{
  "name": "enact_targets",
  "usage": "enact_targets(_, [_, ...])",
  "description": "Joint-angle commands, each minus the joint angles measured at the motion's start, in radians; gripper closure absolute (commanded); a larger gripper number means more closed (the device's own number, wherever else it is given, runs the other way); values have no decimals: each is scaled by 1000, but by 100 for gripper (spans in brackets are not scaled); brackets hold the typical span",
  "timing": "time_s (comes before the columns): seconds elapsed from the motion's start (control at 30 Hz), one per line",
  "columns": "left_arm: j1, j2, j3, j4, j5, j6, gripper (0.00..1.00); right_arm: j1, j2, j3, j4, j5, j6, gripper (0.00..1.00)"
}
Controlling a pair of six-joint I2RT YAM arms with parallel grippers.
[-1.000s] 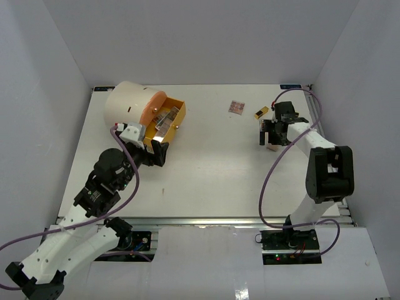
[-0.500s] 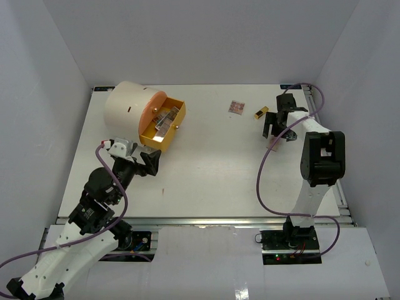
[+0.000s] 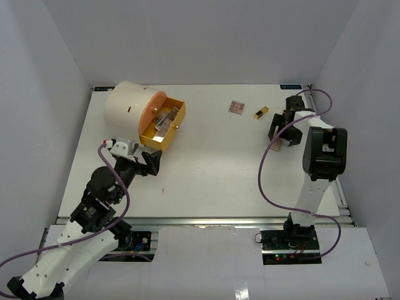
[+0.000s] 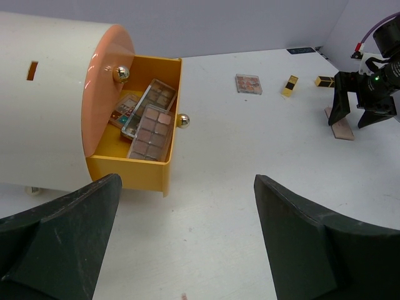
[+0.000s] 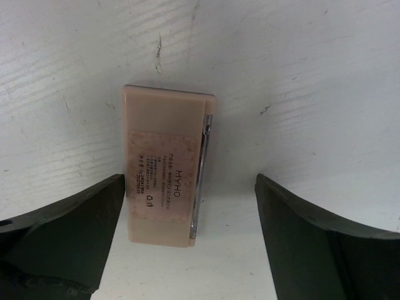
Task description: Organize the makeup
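Against a second ago, the left gripper [image 3: 149,161] is sitting nearer, drawn back from the yellow drawer [image 3: 150,134] holding several palettes [image 4: 150,131], its fingers spread wide and empty. The right gripper [image 3: 280,134] is hanging farther and more to the right, fingers wide apart either side of the face-down pale pink palette [image 5: 164,165]. That palette is lying close to the right edge of the table [image 3: 206,175], with the lipstick tube [image 3: 261,113] just beyond it, and broad white tabletop is stretching between the arms.

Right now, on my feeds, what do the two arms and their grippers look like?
Both the left arm and right arm have white links with black joint housings, each trailed by a looping purple cable. The left gripper and right gripper are black with broad, wedge-shaped matte fingers.
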Motion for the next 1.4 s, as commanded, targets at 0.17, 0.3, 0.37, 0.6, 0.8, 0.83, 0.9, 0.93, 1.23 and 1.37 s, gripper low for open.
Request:
enact_targets(0.17, [13, 6, 0, 9, 3, -9, 2, -3, 37, 4, 39, -38, -2, 46])
enact_targets(0.3, [16, 6, 0, 9, 6, -9, 2, 1, 6, -26, 67, -45, -33, 71])
enact_targets(0.37, [17, 6, 0, 9, 8, -9, 2, 10, -16, -36, 81, -30, -61, 83])
enact_targets(0.6, [21, 1, 0, 10, 7, -9, 2, 142, -180, -126, 212, 39, -224, 92])
enact_targets(0.8, [27, -11, -1, 10, -3, -8, 2, 396, -317, -106, 256, -115, -634, 92])
enact_targets(0.83, [27, -16, -2, 10, -7, -8, 2, 437, -323, -88, 248, -115, -694, 92])
enact_targets(0.9, [28, -27, -3, 11, -24, -8, 2, 514, -318, -36, 216, -111, -818, 92])
enact_targets(0.93, [29, -35, -4, 12, -37, -8, 2, 561, -315, -2, 206, -108, -896, 92])
enact_targets(1.23, [34, -152, -28, 35, -154, -4, 2, 762, -279, 222, 32, -180, -1596, 92])
enact_targets(1.37, [45, -179, -32, 41, -179, 0, 2, 797, -259, 248, 64, -186, -1865, 92])
